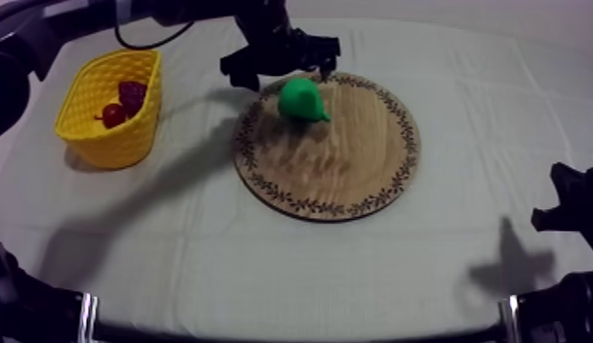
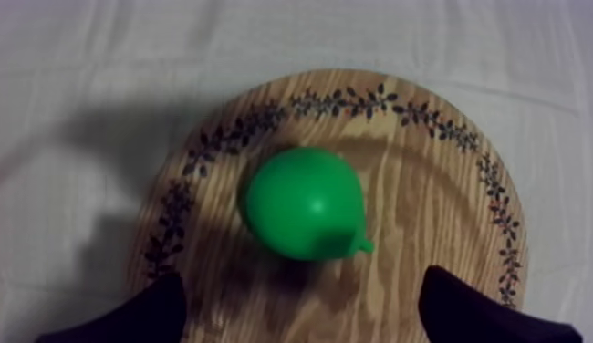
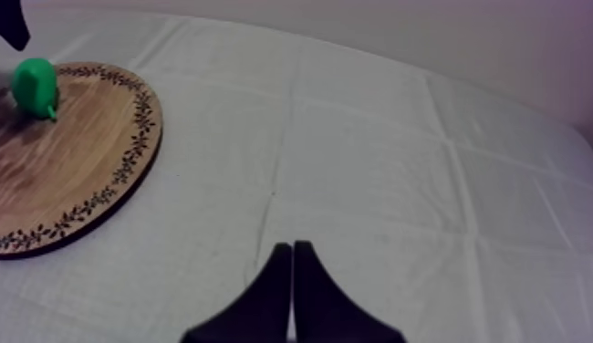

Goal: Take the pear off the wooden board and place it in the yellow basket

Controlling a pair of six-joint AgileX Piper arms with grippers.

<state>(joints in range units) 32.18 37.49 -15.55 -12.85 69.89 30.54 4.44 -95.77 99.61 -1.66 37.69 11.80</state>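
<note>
A: Pear (image 2: 305,202)?
B: Lying on wooden board (image 2: 419,210), near its rim, just ahead of left gripper (image 2: 305,315), untouched.
A: Fingers (image 2: 464,310)?
B: Spread wide, nothing between. Right gripper (image 3: 291,274) pressed together, well apart from board.

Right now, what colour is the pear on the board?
Bright green; the pear shows best in the left wrist view.

Dark fruit (image 1: 132,92) in yellow basket (image 1: 116,146), indistinct
</note>
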